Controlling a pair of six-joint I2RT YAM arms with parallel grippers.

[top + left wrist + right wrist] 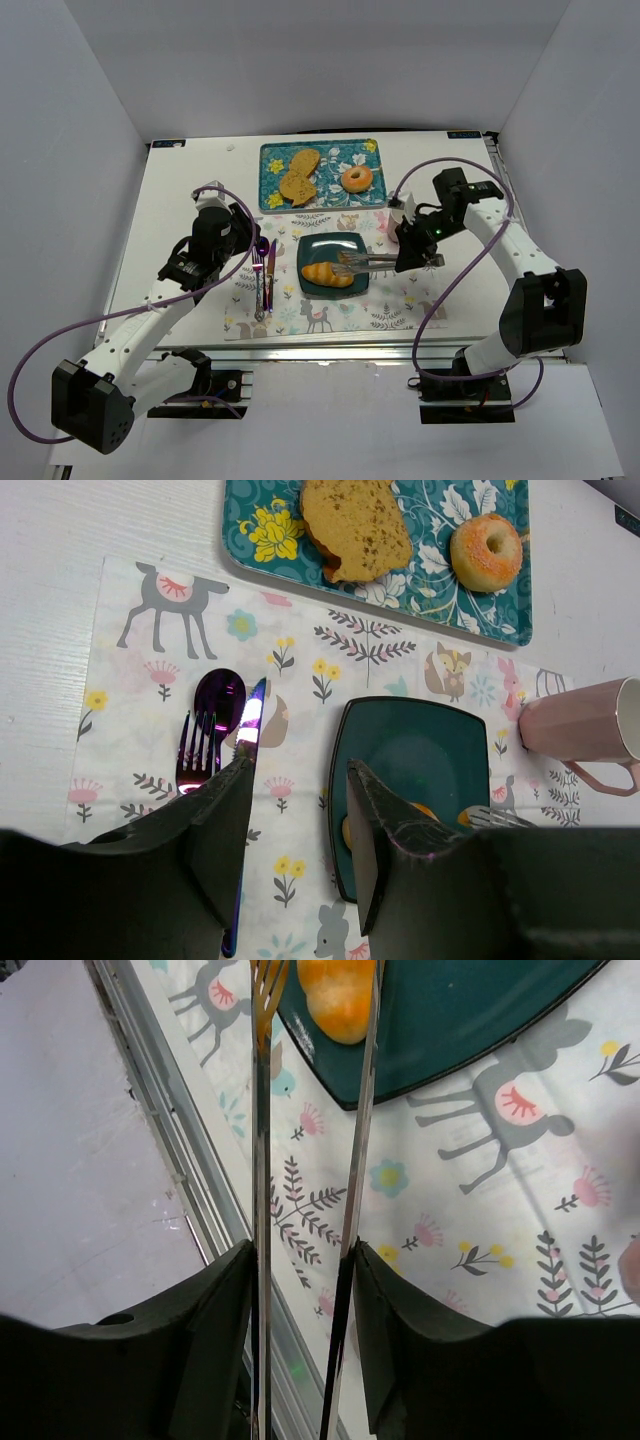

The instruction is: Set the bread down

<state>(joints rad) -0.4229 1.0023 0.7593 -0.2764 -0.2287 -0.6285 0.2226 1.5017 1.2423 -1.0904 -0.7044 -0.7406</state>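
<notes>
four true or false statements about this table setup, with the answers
The croissant lies on the teal plate. True.
The donut shares that plate. False: it sits on the floral tray, beside the toast.
The right gripper holds metal tongs. True.
The left gripper grips the fork. False: its jaws are open and empty; the fork lies on the placemat.

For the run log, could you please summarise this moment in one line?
bread: on plate | tongs: held by right gripper, tips at bread | left gripper: open, empty
</notes>
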